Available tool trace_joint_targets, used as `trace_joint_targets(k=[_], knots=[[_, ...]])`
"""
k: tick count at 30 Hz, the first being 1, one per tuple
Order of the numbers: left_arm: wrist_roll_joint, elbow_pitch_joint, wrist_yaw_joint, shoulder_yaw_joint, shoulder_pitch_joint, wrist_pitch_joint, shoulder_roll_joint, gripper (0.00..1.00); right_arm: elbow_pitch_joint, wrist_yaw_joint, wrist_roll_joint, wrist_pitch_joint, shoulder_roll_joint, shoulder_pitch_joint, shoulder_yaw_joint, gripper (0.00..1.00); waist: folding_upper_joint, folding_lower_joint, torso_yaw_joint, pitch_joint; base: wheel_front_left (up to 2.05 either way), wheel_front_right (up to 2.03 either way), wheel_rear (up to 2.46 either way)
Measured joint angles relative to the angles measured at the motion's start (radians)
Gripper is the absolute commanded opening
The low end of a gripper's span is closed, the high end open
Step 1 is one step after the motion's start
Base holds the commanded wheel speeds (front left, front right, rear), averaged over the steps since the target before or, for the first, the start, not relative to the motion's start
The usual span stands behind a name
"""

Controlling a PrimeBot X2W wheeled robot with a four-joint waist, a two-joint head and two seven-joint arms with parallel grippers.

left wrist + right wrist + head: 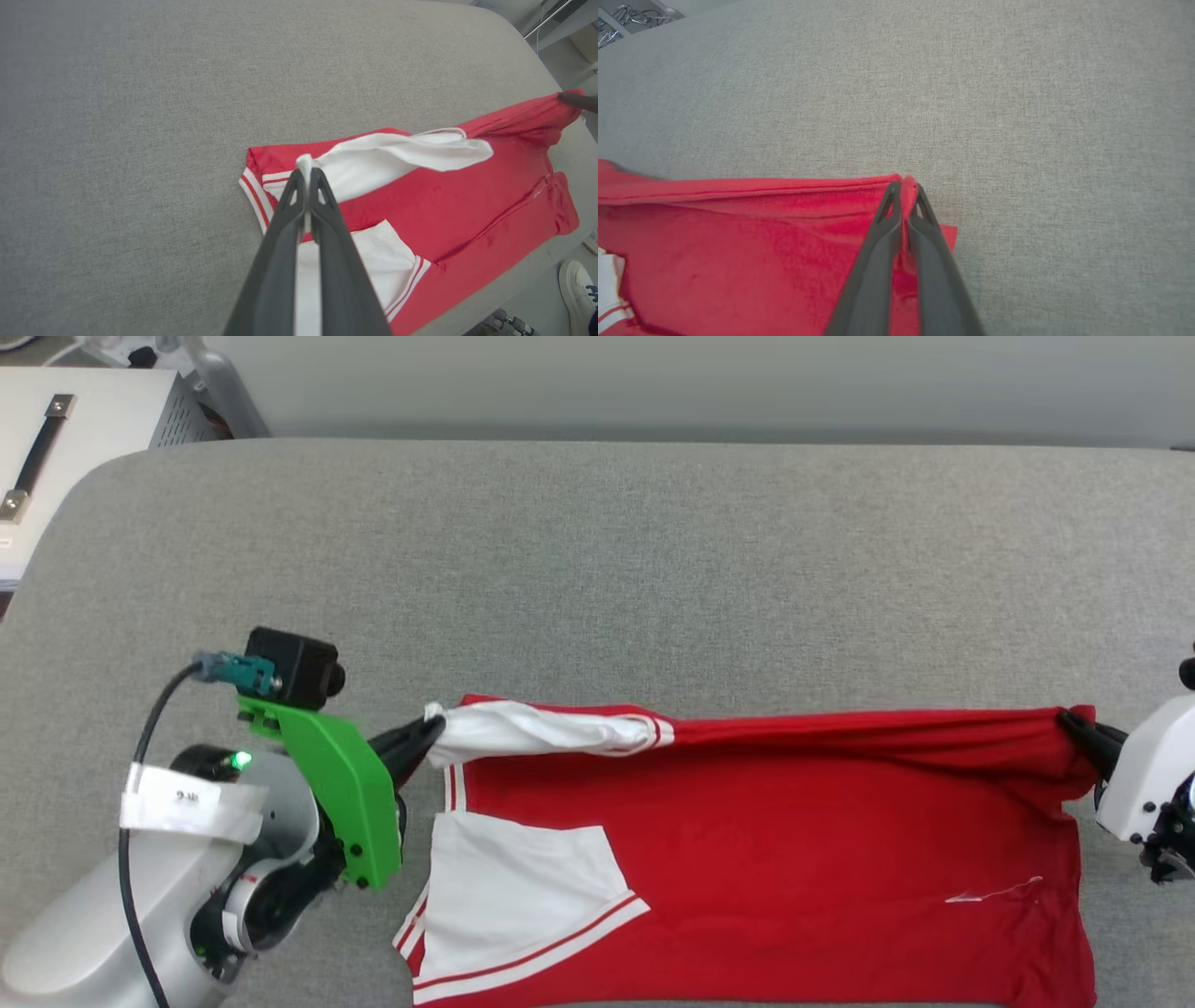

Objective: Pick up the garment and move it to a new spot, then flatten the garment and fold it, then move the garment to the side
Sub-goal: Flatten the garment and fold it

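Here garment (pixel 794 831) reaches near edge; open grey surface (pixel 597 551) beyond.

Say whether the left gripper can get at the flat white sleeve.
Probably not yet: the left gripper is shut on the other sleeve. The flat sleeve lies uncovered close beside it, so after letting go the way looks free.

Bright, even, diffuse light; faint soft shadows; wrist views bend at the edges.

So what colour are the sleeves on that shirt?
White sleeves, with red stripes at the cuff; the head view shows it best.
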Motion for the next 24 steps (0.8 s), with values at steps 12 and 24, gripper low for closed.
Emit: trace_joint_targets(k=[12, 24], knots=[[-0.033, -0.008, 0.016, -0.072, 0.178, -0.019, 0.015, 0.0, -0.111, 0.0, 0.11, 0.056, -0.073, 0.167, 0.058, 0.0, 0.0, 0.0, 0.019, -0.058, 0.0, 0.0, 0.0], [-0.031, 0.063, 0.005, -0.114, 0.208, -0.019, -0.002, 0.0, -0.193, 0.0, 0.075, 0.022, -0.248, 0.237, 0.248, 0.0, 0.0, 0.0, 0.025, -0.053, 0.0, 0.0, 0.0]])
